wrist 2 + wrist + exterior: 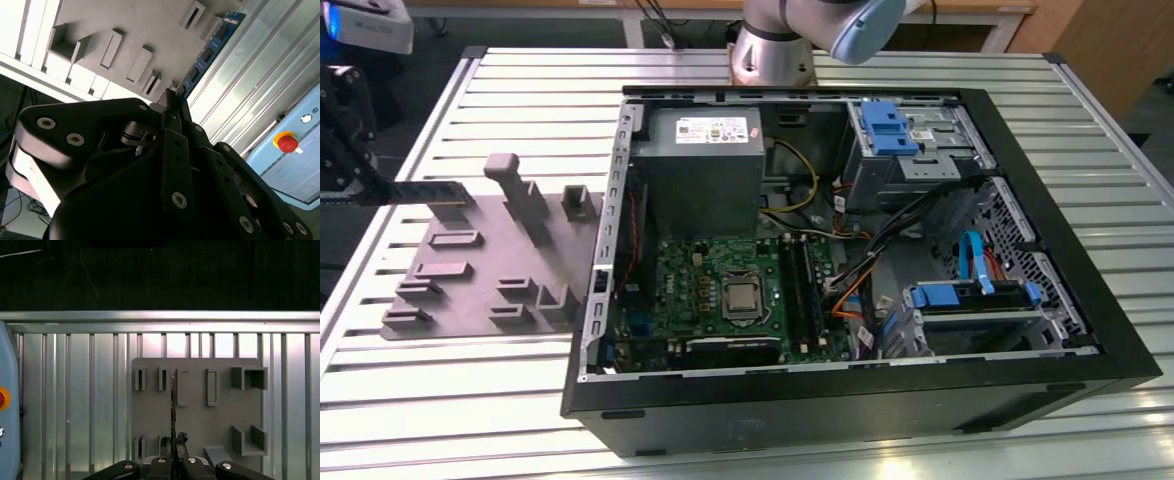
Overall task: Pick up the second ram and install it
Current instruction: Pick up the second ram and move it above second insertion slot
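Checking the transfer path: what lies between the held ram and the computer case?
Exterior view: the grey holder tray with raised blocks stands between ram and case.

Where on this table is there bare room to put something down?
Bare slats run along the near edge of the table, before the holder tray and the computer case, and beyond the tray. The strip at the exterior view's right of the case is free too. Crowded: inside the case, and above the tray, where the gripper holds the second ram.

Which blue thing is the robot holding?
The second ram, the thin stick it grips; the blue brackets sit inside the case.
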Available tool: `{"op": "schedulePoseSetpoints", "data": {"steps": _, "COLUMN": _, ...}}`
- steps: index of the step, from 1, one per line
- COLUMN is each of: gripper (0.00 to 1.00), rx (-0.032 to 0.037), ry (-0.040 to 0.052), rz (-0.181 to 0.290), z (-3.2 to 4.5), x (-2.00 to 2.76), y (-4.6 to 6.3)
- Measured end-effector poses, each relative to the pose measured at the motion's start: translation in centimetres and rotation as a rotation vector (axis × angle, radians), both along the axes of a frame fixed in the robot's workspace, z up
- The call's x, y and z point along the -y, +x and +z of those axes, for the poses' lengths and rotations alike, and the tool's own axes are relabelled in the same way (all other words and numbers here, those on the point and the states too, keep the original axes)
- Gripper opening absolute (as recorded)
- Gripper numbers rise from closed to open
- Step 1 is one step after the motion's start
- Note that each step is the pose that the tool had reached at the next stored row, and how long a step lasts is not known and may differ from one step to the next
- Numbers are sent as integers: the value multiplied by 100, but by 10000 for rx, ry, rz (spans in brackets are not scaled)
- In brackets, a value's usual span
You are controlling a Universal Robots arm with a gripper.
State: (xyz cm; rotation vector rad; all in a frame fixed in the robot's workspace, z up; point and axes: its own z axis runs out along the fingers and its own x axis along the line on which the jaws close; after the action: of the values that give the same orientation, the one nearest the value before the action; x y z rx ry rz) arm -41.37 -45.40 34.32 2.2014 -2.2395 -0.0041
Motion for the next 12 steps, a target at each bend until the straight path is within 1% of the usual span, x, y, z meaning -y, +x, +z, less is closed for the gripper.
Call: {"op": "schedulePoseSetpoints", "data": {"steps": 12, "gripper": 14, "rx": 0, "ry": -53, "rz": 1, "z": 405, "x": -43, "y": 0}}
